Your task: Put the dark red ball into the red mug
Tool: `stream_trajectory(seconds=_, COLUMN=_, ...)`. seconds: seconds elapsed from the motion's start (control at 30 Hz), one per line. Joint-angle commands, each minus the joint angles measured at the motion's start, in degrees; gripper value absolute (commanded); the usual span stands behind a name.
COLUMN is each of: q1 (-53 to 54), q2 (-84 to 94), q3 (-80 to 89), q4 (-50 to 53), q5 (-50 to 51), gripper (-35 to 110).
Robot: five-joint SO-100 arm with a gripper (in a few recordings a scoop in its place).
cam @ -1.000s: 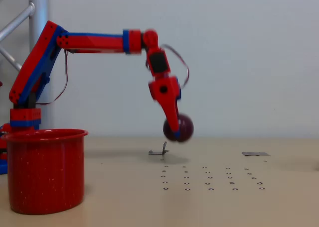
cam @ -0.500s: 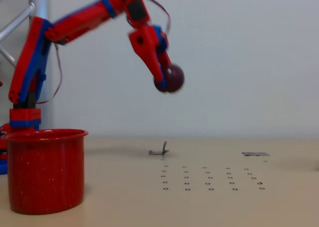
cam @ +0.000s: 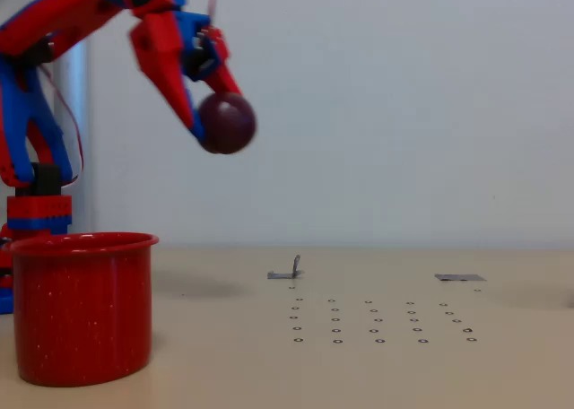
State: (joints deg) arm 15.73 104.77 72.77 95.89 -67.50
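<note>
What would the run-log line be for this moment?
phase: carry | gripper: shut on ball | ball: airborne, right of mug | mug: upright on table

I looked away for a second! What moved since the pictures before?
The gripper, shut on the dark red ball, lifted it up off the table and swung it left in the fixed view, toward the red mug. The mug stayed put.
</note>
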Motion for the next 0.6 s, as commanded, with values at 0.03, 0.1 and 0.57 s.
stream_trajectory(seconds=0.03, q1=3.08, q2=10.9, q3=6.33, q4=-3.16, q5=-1.41, gripper=23)
stream_trajectory(seconds=0.1, q1=4.66, q2=14.68, q3=10.63, q4=-3.96, q5=-2.81, gripper=23)
stream_trajectory(seconds=0.57, q1=20.21, q2=25.93, q3=26.89, q4=-10.63, q5=-15.29, gripper=23)
